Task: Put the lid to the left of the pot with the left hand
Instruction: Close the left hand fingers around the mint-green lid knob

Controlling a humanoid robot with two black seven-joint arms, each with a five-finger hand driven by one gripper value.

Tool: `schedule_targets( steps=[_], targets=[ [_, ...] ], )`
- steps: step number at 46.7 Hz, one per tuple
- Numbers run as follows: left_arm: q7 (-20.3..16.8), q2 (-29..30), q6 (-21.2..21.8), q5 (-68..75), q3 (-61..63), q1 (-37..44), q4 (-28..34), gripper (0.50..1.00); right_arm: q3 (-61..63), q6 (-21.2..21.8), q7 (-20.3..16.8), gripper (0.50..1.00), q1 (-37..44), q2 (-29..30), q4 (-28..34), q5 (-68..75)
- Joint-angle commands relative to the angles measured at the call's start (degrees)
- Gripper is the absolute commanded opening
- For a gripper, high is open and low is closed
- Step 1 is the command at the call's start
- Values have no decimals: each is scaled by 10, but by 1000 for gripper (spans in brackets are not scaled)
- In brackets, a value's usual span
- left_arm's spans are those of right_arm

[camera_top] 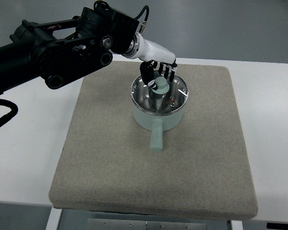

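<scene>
My left hand (158,67) reaches over the pot (158,108), fingers (147,73) curled around the knob of the lid (159,92), still seated on it. Grey mat (153,167) covers the white surface (24,158).

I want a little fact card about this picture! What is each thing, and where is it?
pot: mint green, on the mat, handle toward the camera
lid: clear glass with a green knob, on the pot
left robot hand: above the lid, fingers reaching down by the knob, grip unclear
mat: beige, on the white table
right robot hand: not in view
</scene>
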Motion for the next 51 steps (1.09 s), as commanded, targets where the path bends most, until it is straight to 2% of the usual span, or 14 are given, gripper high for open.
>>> schedule_targets(
  steps=[1, 6, 21, 51],
  targets=[
    [1, 2, 0, 7, 0, 0, -9, 654, 1, 0, 0, 924, 0, 0, 0, 0],
    [1, 2, 0, 10, 0, 0, -11, 632, 0, 0, 0, 924, 0, 0, 0, 0],
    [1, 3, 0, 12, 1, -2, -12, 645, 0, 0, 0, 924, 0, 0, 0, 0],
    [1, 6, 0, 12, 1, -3, -11, 636, 1, 0, 0, 924, 0, 0, 0, 1]
  ],
)
